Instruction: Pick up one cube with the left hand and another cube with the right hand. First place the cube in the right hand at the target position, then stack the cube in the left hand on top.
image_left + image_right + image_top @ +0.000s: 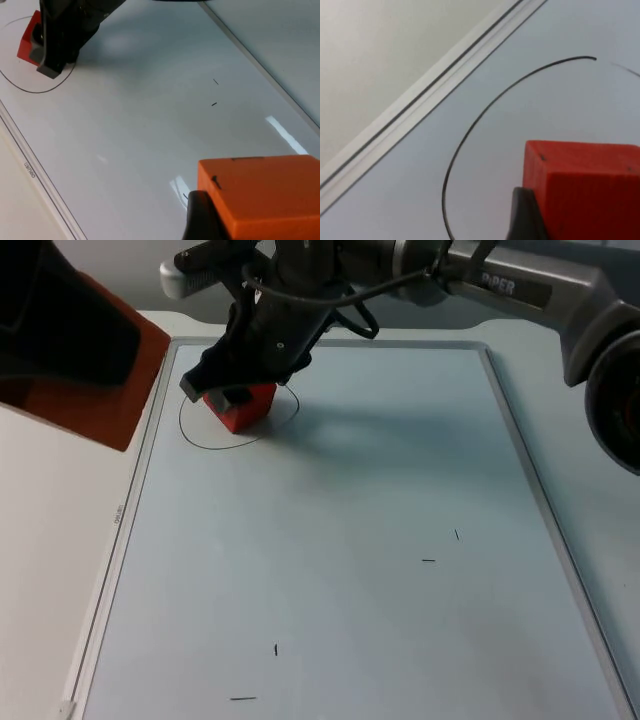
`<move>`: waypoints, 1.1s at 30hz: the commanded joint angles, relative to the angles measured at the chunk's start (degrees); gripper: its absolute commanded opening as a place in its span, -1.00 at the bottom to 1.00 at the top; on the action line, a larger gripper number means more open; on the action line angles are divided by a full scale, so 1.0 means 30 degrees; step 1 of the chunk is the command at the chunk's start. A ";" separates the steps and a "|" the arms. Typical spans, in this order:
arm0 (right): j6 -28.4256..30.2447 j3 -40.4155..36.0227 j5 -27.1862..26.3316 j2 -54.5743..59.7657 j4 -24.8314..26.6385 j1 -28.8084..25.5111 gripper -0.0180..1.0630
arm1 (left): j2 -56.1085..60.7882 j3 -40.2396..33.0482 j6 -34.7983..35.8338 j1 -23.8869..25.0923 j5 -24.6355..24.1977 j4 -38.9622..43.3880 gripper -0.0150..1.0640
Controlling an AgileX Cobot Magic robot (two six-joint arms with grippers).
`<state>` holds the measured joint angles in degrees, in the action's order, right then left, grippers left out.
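Observation:
A red cube (243, 411) sits between the fingers of my right gripper (232, 396), which is shut on it inside the hand-drawn black circle (200, 442) at the far left of the board. Whether the cube rests on the surface I cannot tell. In the right wrist view the red cube (585, 185) sits beside a black fingertip (524, 216), with the circle line (470, 130) beyond it. My left gripper (60, 340) hangs above the table's left edge, shut on an orange cube (105, 400). The left wrist view shows that orange cube (260, 195), the red cube (26, 44) and the right gripper (52, 47).
The pale board has a grey frame (140, 475) along its left and right sides. A few short black pen marks (428, 560) lie on its near half. The white table top (40, 570) lies left of the frame.

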<state>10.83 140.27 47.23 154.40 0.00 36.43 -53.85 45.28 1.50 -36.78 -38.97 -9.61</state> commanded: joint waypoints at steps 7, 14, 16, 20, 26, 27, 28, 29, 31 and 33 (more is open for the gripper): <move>-0.0123 0.0087 0.0021 0.0143 0.0000 0.0018 -0.97 | 0.0166 -0.0018 -0.0130 -0.0180 0.0162 -0.0048 -0.62; -0.0123 0.0087 0.0090 0.0132 0.0000 0.0018 -0.87 | 0.0166 -0.0018 -0.0382 -0.0180 0.0162 -0.0048 -0.62; -0.0123 0.0087 0.0090 0.0132 0.0000 0.0018 -0.64 | 0.0166 -0.0018 -0.0382 -0.0180 0.0162 -0.0048 -0.62; -0.0123 0.0087 0.0090 0.0132 0.0000 0.0018 -0.09 | 0.0166 -0.0018 -0.0382 -0.0180 0.0162 -0.0048 -0.62; -0.0123 0.0087 -0.0045 0.0132 0.0000 0.0018 0.19 | 0.0166 -0.0018 -0.0382 -0.0180 0.0042 -0.0048 -0.62; -0.0123 0.0087 -0.0150 0.0132 0.0000 0.0018 0.19 | 0.0166 -0.0018 -0.0499 -0.0180 0.0008 -0.0048 -0.62; -0.0123 0.0087 -0.0264 0.0132 0.0000 0.0018 0.19 | 0.0166 -0.0018 -0.0499 -0.0180 0.0008 -0.0048 -0.62; -0.0123 0.0087 -0.0264 0.0132 0.0000 0.0018 0.19 | 0.0166 -0.0018 -0.0499 -0.0180 0.0008 -0.0048 -0.62; -0.0123 0.0087 -0.0430 0.0132 0.0000 0.0018 0.19 | 0.0166 -0.0018 -0.0499 -0.0180 0.0008 -0.0048 -0.62; -0.0157 0.0087 -0.0565 0.0132 0.0103 0.0018 0.19 | 0.0166 -0.0018 -0.0499 -0.0180 0.0008 -0.0048 -0.62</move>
<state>10.52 140.27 46.60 155.01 0.00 36.43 -53.85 45.28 0.00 -36.78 -39.46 -9.61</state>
